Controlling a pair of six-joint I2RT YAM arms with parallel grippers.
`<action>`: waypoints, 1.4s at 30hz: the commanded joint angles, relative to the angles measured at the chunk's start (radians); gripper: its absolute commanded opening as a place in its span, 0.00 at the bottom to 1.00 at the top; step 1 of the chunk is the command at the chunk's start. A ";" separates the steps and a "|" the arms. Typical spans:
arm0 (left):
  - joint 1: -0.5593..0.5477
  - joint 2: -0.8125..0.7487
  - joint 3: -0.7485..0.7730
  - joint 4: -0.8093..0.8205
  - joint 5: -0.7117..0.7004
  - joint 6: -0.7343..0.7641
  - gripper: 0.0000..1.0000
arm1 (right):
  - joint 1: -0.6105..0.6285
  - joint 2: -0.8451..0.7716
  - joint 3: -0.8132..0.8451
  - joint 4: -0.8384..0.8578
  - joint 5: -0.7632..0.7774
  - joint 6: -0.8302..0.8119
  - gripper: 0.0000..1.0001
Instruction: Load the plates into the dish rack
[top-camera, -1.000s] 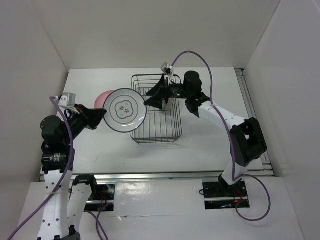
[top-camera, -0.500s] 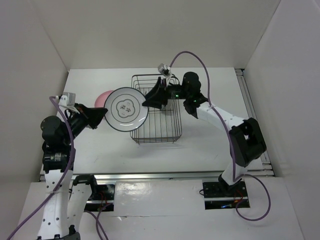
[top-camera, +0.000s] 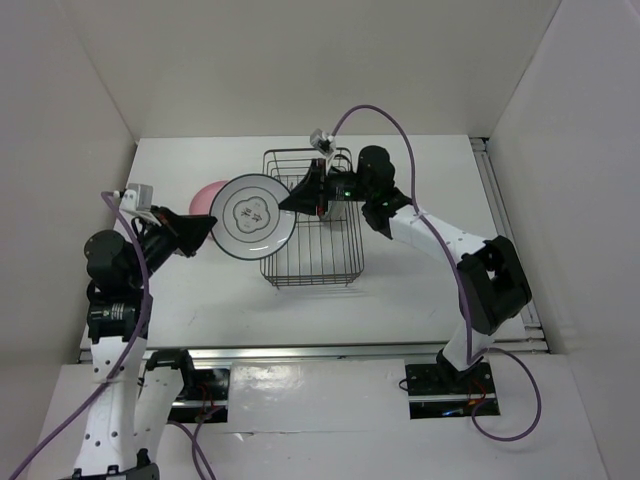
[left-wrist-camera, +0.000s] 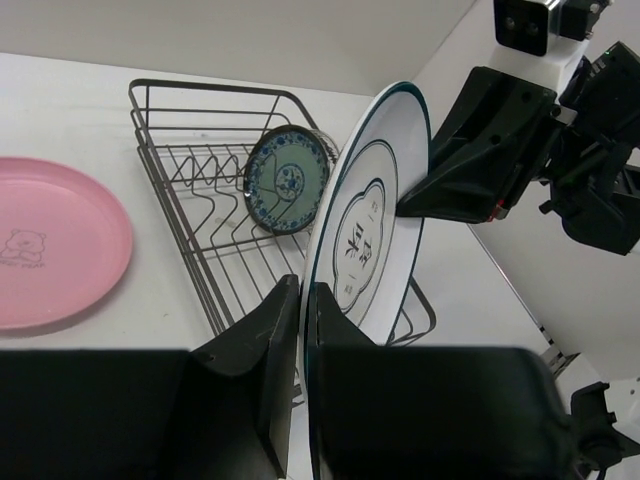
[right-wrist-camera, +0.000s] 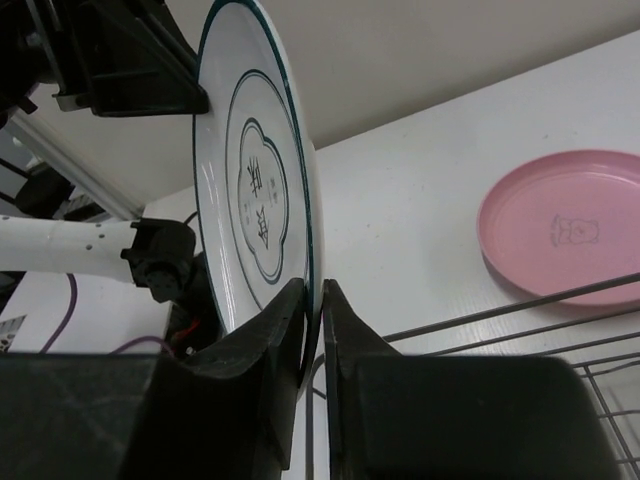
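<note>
The white plate with a dark rim and centre motif hangs in the air, face up toward the top camera, over the left edge of the dish rack. My left gripper is shut on its left rim. My right gripper is shut on the opposite rim. A pink plate lies flat on the table left of the rack, partly hidden under the white plate. A small teal patterned plate stands upright among the prongs at the far end of the rack.
The black wire rack's near part holds nothing. White walls close in the table on the left, back and right. A purple cable arcs above the right arm. The pink plate sits close to the rack's wires.
My right gripper has moved left to the white plate's rim and closed on it. The left gripper and the plate have stayed almost still.
</note>
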 joint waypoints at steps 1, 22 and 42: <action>0.002 -0.008 0.014 0.042 -0.054 -0.001 0.00 | -0.011 -0.021 0.048 -0.026 0.021 -0.058 0.19; 0.002 0.168 0.178 -0.337 -0.566 -0.074 1.00 | 0.052 -0.026 0.308 -0.592 1.369 -0.084 0.00; 0.017 0.340 0.171 -0.495 -0.654 -0.100 1.00 | 0.274 0.231 0.598 -0.990 2.164 -0.049 0.00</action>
